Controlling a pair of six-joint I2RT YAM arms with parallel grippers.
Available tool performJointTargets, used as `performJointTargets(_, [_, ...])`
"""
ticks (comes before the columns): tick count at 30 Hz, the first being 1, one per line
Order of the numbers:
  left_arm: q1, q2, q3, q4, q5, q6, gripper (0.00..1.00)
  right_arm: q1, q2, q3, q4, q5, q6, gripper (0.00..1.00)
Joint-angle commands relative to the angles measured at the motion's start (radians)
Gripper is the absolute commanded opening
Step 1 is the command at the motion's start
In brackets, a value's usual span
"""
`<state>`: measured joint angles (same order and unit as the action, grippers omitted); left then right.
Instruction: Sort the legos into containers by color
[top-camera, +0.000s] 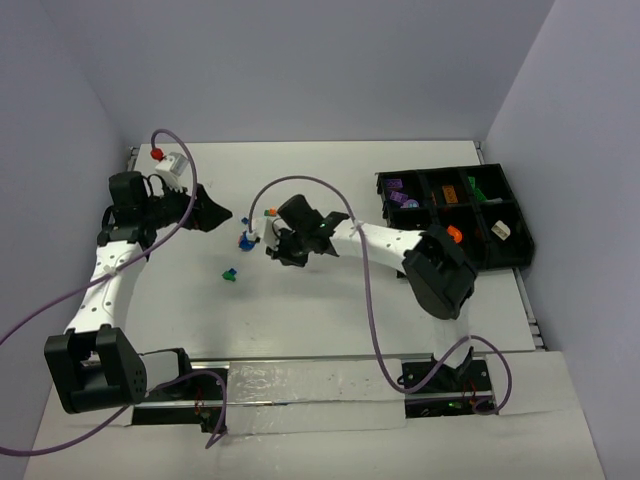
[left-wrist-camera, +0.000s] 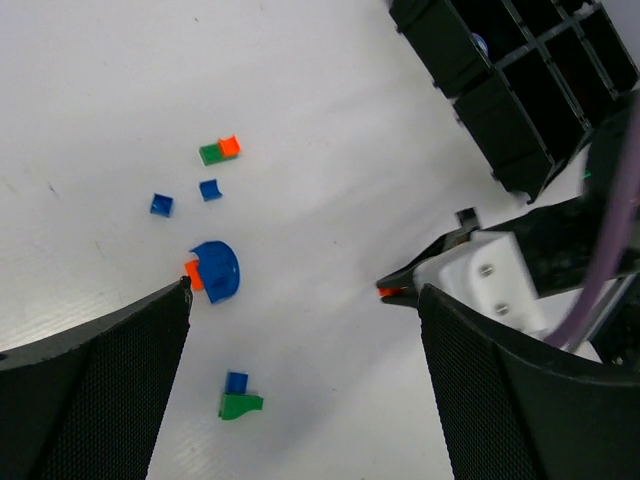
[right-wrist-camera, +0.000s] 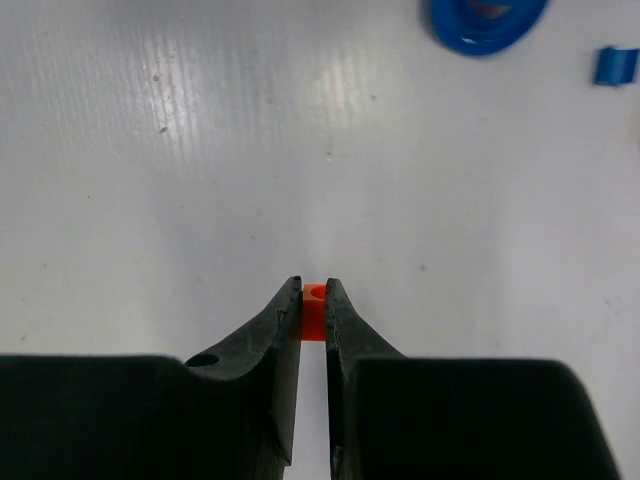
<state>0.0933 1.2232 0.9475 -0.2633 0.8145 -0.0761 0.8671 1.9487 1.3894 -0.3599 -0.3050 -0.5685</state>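
Observation:
My right gripper (right-wrist-camera: 313, 290) is shut on a small orange lego (right-wrist-camera: 314, 308), held low over the white table; in the top view it (top-camera: 272, 250) is at mid-table. My left gripper (left-wrist-camera: 305, 292) stands wide open above the table with nothing between its fingers, just left of the loose legos (top-camera: 222, 215). Below it lie a blue rounded piece (left-wrist-camera: 217, 270) with an orange bit beside it, two small blue bricks (left-wrist-camera: 161, 204) (left-wrist-camera: 209, 189), a green-and-orange pair (left-wrist-camera: 220, 151) and a blue-and-green pair (left-wrist-camera: 238, 395). The black containers (top-camera: 455, 215) stand at the right.
Purple pieces (top-camera: 398, 190), an orange one (top-camera: 450, 192) and a green one (top-camera: 475, 185) lie in separate compartments. The right arm's forearm (top-camera: 390, 240) stretches from near the tray to mid-table. Purple cables (top-camera: 370, 300) loop over the table. Walls close in on both sides.

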Motion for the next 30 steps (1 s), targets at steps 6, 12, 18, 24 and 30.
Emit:
performJointTargets(6, [-0.018, 0.012, 0.071, 0.017, -0.097, 0.068, 0.99, -0.241, -0.291, -0.079, -0.024, -0.091, 0.139, 0.00])
performJointTargets(12, [-0.081, 0.016, 0.055, -0.018, -0.166, 0.153, 0.99, -0.534, -0.463, -0.155, -0.076, -0.147, 0.181, 0.00])
performJointTargets(18, [-0.142, 0.033, 0.040, -0.002, -0.204, 0.160, 0.99, -0.805, -0.552, -0.197, -0.143, -0.163, 0.161, 0.00])
performJointTargets(24, [-0.161, 0.052, 0.060, -0.014, -0.214, 0.169, 0.99, -1.031, -0.522, -0.194, -0.184, -0.147, 0.122, 0.00])
performJointTargets(30, [-0.164, 0.057, 0.060, -0.010, -0.216, 0.169, 0.99, -1.143, -0.433, -0.158, -0.219, -0.142, 0.117, 0.00])
